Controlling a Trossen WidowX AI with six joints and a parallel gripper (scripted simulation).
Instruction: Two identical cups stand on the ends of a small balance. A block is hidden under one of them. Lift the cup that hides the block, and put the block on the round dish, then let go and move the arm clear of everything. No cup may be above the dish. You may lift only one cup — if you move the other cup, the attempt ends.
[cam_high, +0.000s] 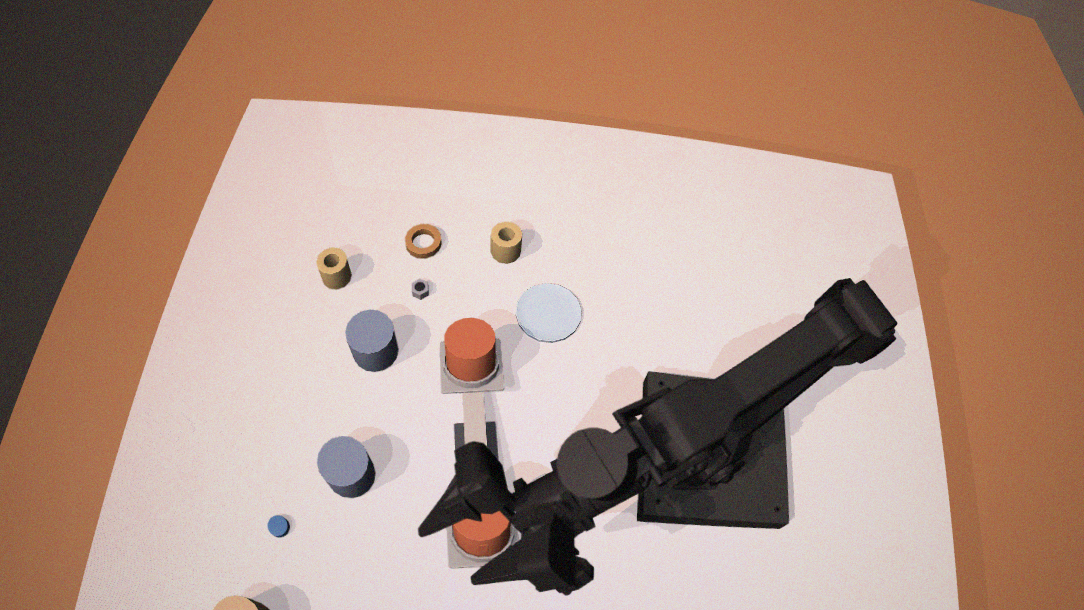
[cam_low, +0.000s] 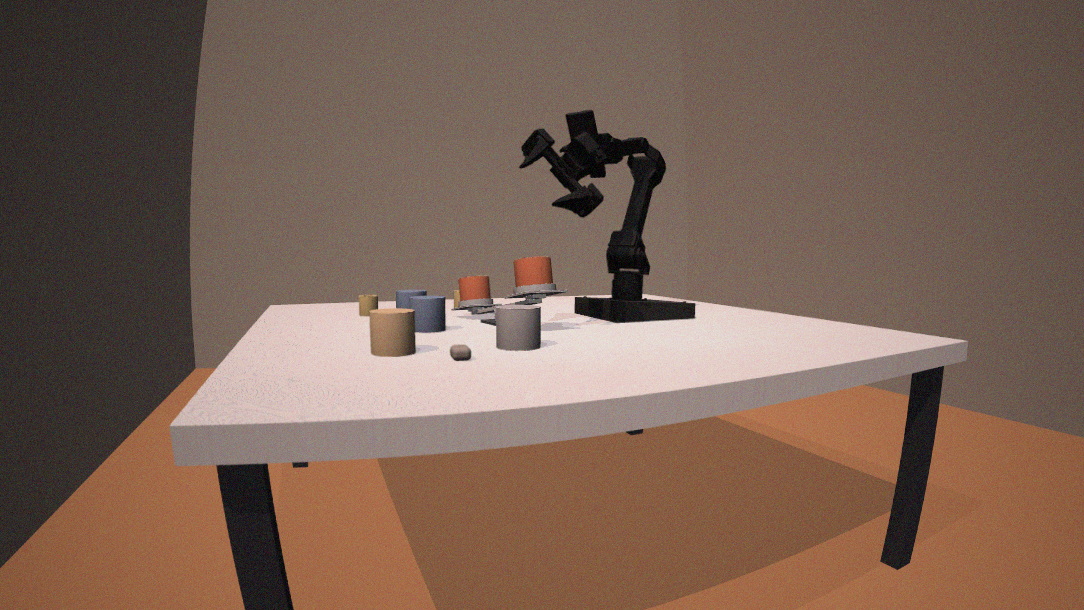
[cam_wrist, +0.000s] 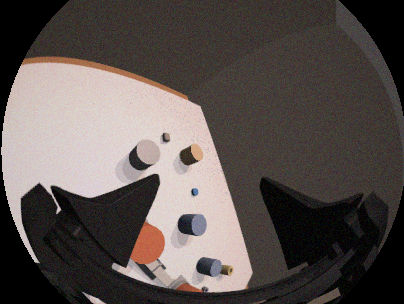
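Observation:
Two orange-red cups stand on the balance (cam_high: 474, 409). The cup at the upper end in the top view (cam_high: 469, 349) (cam_low: 474, 289) sits lower. The other cup (cam_high: 482, 534) (cam_low: 532, 271) (cam_wrist: 151, 243) sits higher, so the balance tilts down toward the first. No block shows. The pale blue round dish (cam_high: 548, 312) lies beside the lower-sitting cup with nothing on it. My gripper (cam_high: 448, 556) (cam_low: 538, 184) (cam_wrist: 210, 181) is wide open and empty, high above the table. In the top view its fingers partly cover the higher-sitting cup.
Blue cylinders (cam_high: 372, 341) (cam_high: 346, 466) stand left of the balance. Yellow hollow cylinders (cam_high: 334, 273) (cam_high: 506, 250), a ring (cam_high: 410, 244) and a nut (cam_high: 419, 289) are beyond. A grey cylinder (cam_low: 518, 327) (cam_wrist: 145, 154) and tan cylinder (cam_low: 392, 332) (cam_wrist: 192, 155) stand nearer the exterior camera.

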